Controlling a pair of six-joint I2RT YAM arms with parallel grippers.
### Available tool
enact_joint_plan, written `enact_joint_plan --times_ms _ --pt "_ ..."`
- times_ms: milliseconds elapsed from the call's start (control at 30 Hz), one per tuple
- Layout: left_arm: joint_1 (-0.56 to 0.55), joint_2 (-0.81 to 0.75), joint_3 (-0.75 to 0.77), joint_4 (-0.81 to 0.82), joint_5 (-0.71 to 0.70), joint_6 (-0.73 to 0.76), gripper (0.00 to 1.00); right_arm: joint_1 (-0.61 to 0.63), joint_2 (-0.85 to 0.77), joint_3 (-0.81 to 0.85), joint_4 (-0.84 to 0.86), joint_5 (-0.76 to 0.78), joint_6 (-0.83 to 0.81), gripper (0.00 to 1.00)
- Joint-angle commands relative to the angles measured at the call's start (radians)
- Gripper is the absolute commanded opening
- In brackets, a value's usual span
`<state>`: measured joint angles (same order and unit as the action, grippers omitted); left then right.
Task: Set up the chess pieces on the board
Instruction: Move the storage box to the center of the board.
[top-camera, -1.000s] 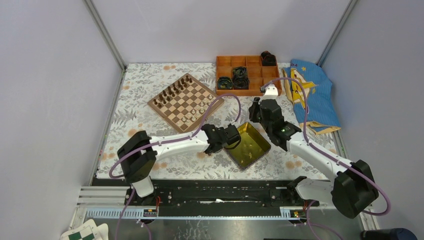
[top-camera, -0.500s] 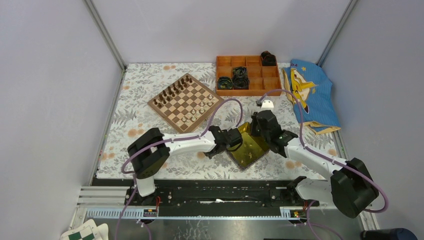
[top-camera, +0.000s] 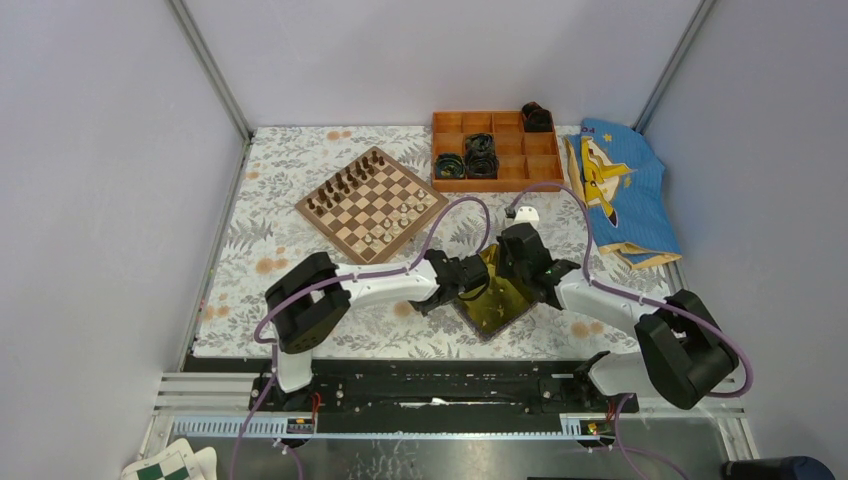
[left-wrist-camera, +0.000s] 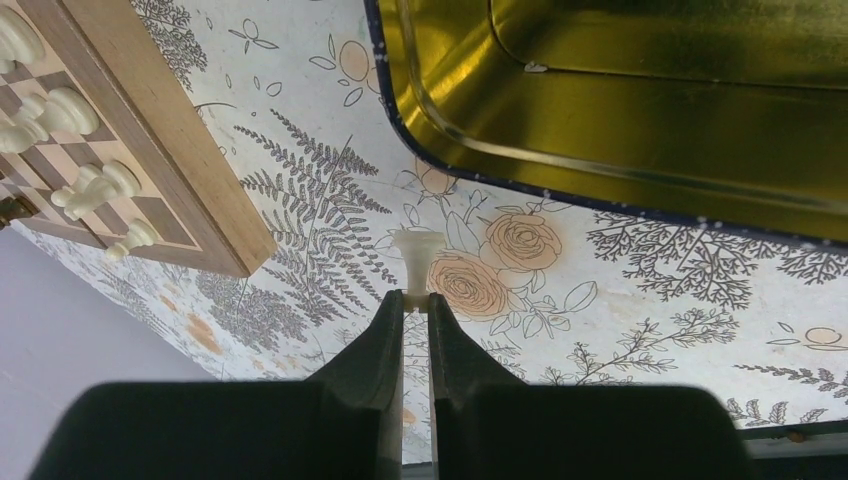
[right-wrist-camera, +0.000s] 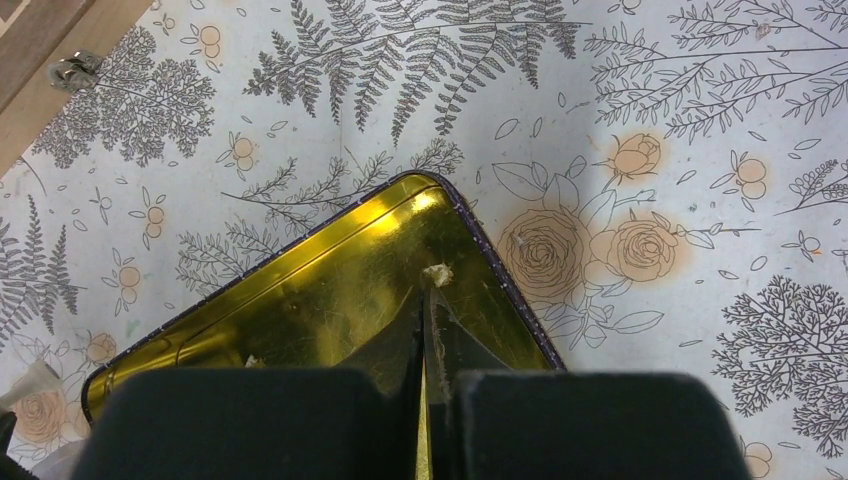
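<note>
Two arms met at the yellow tray (top-camera: 492, 306), near-centre on the floral mat (top-camera: 268, 240).

Left gripper (left-wrist-camera: 415, 300) was clamped on one cream piece (left-wrist-camera: 417, 256). It pinched the narrow top end, and the wide base pointed away from the fingers. The piece hung over the mat just left of the tray's rim, between tray and board (top-camera: 372, 205), touching neither.

Right gripper (right-wrist-camera: 428, 298) was fully closed, its tips low inside the tray by the far right corner. A cream speck (right-wrist-camera: 436, 271) sat right at the tips. Could not tell whether it was pinched or just lying there.

The board lay far left of the tray, turned like a diamond. Cream pieces (left-wrist-camera: 95, 186) stood along its near-right edge, with some squares there unfilled. Dark pieces (top-camera: 345, 180) lined the far-left edge.

An orange box (top-camera: 452, 126) with black bands (top-camera: 480, 155) in a few compartments sat far, right of the board. A blue cloth (top-camera: 625, 190) lay at the right edge.
</note>
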<state>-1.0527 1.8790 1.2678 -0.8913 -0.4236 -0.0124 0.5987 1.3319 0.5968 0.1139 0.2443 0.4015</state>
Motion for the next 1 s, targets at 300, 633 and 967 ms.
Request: enact_joint_plan --times_ms 300,633,967 --pt "0.015 0.022 0.028 -0.015 0.025 0.038 0.14 0.008 0.045 0.046 0.044 0.093 0.008 0.0" --pt "0.017 0.028 0.03 -0.018 0.035 0.04 0.17 -0.014 0.065 0.063 0.05 0.141 0.005 0.0" --pt "0.019 0.01 0.038 -0.02 0.023 0.038 0.17 -0.064 0.113 0.085 0.064 0.154 0.005 0.0"
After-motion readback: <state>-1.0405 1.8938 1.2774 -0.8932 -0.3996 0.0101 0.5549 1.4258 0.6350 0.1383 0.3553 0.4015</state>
